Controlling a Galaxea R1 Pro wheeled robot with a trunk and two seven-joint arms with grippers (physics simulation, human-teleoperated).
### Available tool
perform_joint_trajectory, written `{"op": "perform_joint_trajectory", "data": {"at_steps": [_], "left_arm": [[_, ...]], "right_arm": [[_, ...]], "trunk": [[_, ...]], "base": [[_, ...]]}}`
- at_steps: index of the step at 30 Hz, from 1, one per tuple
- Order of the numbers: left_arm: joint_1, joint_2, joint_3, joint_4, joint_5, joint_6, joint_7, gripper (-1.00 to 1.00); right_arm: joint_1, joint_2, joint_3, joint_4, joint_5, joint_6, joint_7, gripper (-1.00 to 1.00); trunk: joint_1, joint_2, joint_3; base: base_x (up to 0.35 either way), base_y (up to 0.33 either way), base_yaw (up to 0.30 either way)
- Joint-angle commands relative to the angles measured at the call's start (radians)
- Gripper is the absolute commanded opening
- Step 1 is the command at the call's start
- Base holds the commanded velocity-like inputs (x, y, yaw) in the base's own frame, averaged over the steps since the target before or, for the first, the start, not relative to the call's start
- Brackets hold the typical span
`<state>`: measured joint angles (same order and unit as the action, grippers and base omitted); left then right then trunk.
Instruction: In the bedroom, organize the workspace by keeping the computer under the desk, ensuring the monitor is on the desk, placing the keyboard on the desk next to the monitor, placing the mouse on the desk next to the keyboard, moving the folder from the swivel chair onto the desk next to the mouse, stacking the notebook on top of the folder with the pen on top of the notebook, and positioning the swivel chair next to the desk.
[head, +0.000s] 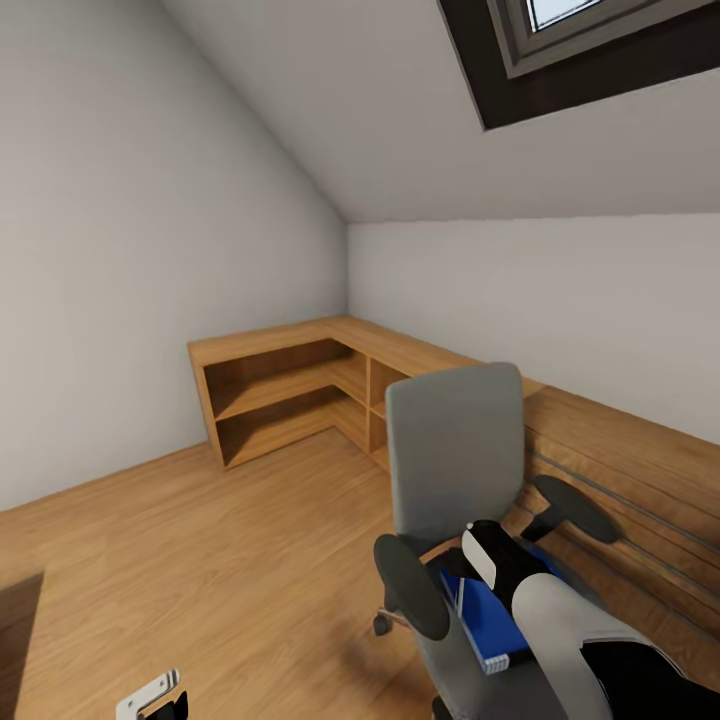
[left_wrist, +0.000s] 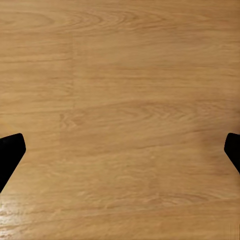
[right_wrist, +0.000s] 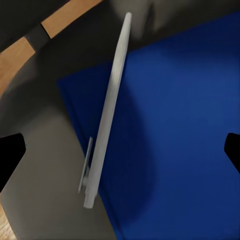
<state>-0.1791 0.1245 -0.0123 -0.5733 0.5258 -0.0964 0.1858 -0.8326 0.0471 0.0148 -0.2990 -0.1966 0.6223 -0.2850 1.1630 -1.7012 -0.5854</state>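
The grey swivel chair (head: 455, 450) stands close in front of me, its back toward the wall. On its seat lies the blue folder (head: 490, 615), (right_wrist: 185, 135). A pale grey pen (right_wrist: 107, 120) lies across the folder's edge, partly over the seat. My right gripper (right_wrist: 120, 155) hovers open just above the pen and folder, and its wrist (head: 495, 555) reaches over the seat. Low at my left side, my left gripper (left_wrist: 120, 152) hangs open over bare floor, empty. The desk, monitor, keyboard, mouse, computer and notebook are out of view.
Light wooden low cabinets (head: 290, 375) fill the corner and run along the right wall (head: 620, 450) behind the chair. Wooden floor (head: 200, 540) spreads out to the left. The sloped ceiling holds a skylight (head: 600, 40).
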Motion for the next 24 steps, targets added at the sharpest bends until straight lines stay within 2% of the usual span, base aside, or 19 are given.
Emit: {"op": "perform_joint_trajectory", "data": {"at_steps": [1, 24], "left_arm": [[0.000, 0.001, -0.002, 0.000, 0.008, -0.003, 0.003, 1.00], [0.000, 0.001, -0.001, 0.000, 0.008, -0.003, 0.003, 1.00]], "right_arm": [[0.000, 0.000, 0.002, -0.002, -0.010, 0.003, -0.008, 1.00], [0.000, 0.000, 0.002, -0.002, -0.010, 0.002, -0.008, 1.00]], "trunk": [[0.004, -0.008, -0.004], [0.088, -0.162, -0.073]], "base": [[0.000, 0.000, 0.000], [0.000, 0.000, 0.000]]}}
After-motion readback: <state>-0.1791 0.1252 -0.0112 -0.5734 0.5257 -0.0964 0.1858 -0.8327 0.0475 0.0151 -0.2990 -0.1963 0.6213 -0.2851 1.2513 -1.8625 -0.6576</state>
